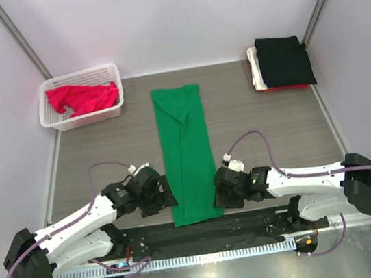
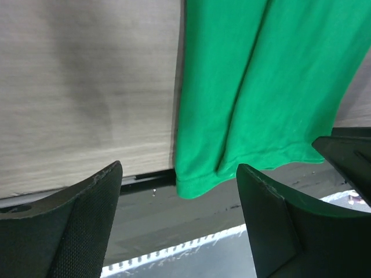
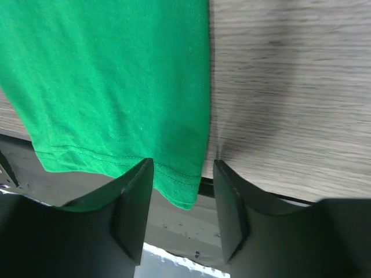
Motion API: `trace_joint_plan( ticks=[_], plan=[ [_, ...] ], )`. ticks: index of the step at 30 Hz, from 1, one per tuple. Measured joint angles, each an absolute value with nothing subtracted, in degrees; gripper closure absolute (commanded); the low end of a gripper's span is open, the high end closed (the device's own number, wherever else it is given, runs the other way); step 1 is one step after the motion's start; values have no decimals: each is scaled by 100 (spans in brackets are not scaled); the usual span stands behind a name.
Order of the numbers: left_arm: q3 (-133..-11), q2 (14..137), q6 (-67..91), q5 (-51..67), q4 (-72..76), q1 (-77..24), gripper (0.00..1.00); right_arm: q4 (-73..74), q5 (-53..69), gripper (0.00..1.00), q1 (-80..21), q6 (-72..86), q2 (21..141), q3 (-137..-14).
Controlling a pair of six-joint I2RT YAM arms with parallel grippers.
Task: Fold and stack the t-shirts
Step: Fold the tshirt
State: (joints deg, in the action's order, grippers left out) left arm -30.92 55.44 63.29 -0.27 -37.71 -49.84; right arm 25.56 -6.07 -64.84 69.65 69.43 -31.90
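A bright green t-shirt (image 1: 186, 154) lies folded into a long narrow strip down the middle of the table, its near hem hanging over the front edge. My left gripper (image 1: 163, 194) is open at the strip's near left corner (image 2: 194, 184), not touching it. My right gripper (image 1: 219, 195) is open at the near right corner (image 3: 182, 185), which lies between its jaws. A red-pink t-shirt (image 1: 83, 98) lies crumpled in the basket. A stack of folded shirts, black on top (image 1: 284, 60), white and red below, sits at the back right.
The white lattice basket (image 1: 54, 121) stands at the back left. Grey walls close in both sides and the back. A black strip (image 1: 206, 233) and metal ledge run along the table's front edge by the arm bases.
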Motion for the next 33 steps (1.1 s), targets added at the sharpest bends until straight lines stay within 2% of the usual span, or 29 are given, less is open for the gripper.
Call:
trace_joint_plan(
  ticks=[1, 4, 6, 18, 21, 24, 25, 26, 28, 33],
  plan=[
    [-3024, 5540, 6466, -27, -3723, -5087, 24, 2497, -607, 59, -6521, 7013, 6978, -3166],
    [-2722, 5452, 6910, -19, -3500, -5402, 33, 2388, -602, 71, -6617, 7129, 6989, -3079],
    [-2495, 5354, 7192, -21, -3363, -5590, 34, 2333, -607, 76, -6674, 7220, 6989, -3009],
    [-2075, 4976, 8079, -152, -2965, -6202, 46, 2237, -613, 88, -6702, 7502, 6803, -2773],
    [-2005, 5078, 8138, -156, -2753, -6276, 54, 2231, -611, 92, -6702, 7524, 6816, -2773],
    [-1900, 5234, 8252, -187, -2517, -6357, 75, 2228, -611, 96, -6702, 7542, 6814, -2762],
    [-1876, 5284, 8261, -202, -2460, -6379, 89, 2226, -611, 99, -6702, 7546, 6814, -2757],
    [-1859, 5323, 8276, -220, -2412, -6383, 94, 2224, -611, 99, -6702, 7550, 6814, -2755],
    [-1848, 5374, 8285, -263, -2342, -6399, 100, 2220, -611, 99, -6702, 7564, 6814, -2751],
    [-1890, 5234, 8383, -440, -2493, -6479, 100, 2235, -609, 99, -6718, 7614, 6753, -2724]
  ],
)
